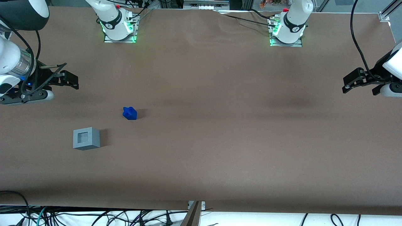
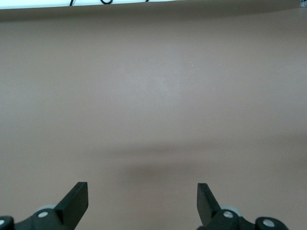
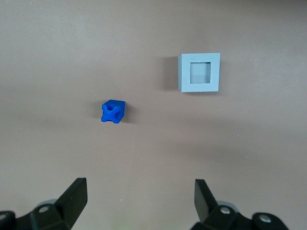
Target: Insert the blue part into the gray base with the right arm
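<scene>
I see the brown counter (image 1: 220, 141), my right arm (image 1: 12, 62) at its working end, claw (image 3: 139, 201) spread wide and empty, gray base (image 1: 86, 138) upright with its recess facing the front camera, blue part (image 1: 129, 113) nearby but apart, farther from that camera, knobby top up.

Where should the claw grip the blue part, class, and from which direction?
Grip the blue part across its flat side walls, coming straight down from above; its knobby top offers poor purchase. It stands free of the gray base. The open claw hangs apart from both.

brown table cover (image 1: 220, 94), wrinkled at one edge; cables (image 1: 94, 216) below it.
</scene>
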